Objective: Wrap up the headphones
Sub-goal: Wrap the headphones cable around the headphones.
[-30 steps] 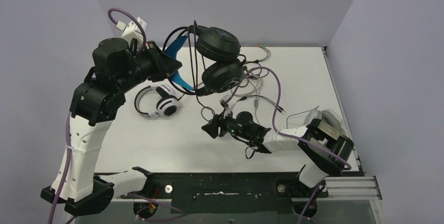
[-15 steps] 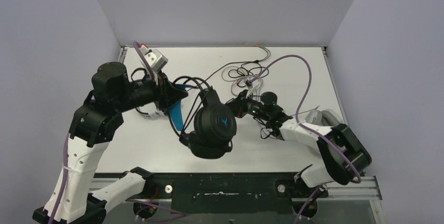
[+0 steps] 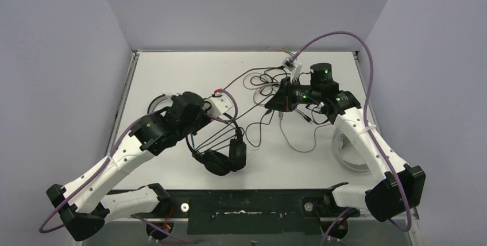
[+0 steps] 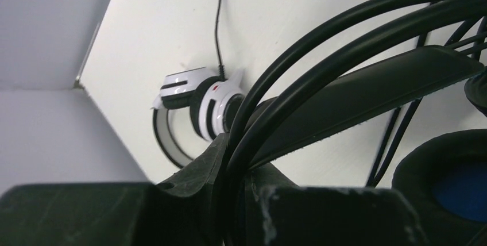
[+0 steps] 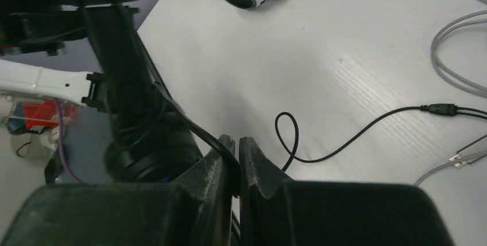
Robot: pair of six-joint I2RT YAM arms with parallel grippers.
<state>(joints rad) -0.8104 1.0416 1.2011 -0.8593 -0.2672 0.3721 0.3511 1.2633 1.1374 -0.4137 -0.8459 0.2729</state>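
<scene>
The black headphones (image 3: 221, 157) hang just above the table's front middle, with black cable wound over the headband. My left gripper (image 3: 195, 126) is shut on that headband and the cable loops (image 4: 321, 50); a blue-lined ear cup (image 4: 453, 183) shows at the lower right of the left wrist view. My right gripper (image 3: 271, 103), farther back and to the right, is shut on the black cable (image 5: 198, 131), which runs back to the black headphones (image 5: 146, 154). One white headset (image 4: 201, 105) lies at the left, mostly hidden behind my left arm in the top view. Another white headset (image 3: 349, 154) lies at the right edge.
Loose black cable (image 3: 258, 134) and pale cables (image 3: 261, 79) sprawl over the middle and back of the table (image 3: 189, 73). A black cable loop (image 5: 287, 137) and grey cables (image 5: 453, 62) lie just beyond my right fingers. Walls close in on three sides.
My left arm moved down, bringing the black headphones from high over the middle to low near the front. My right gripper moved back and right and closed on the black cable.
</scene>
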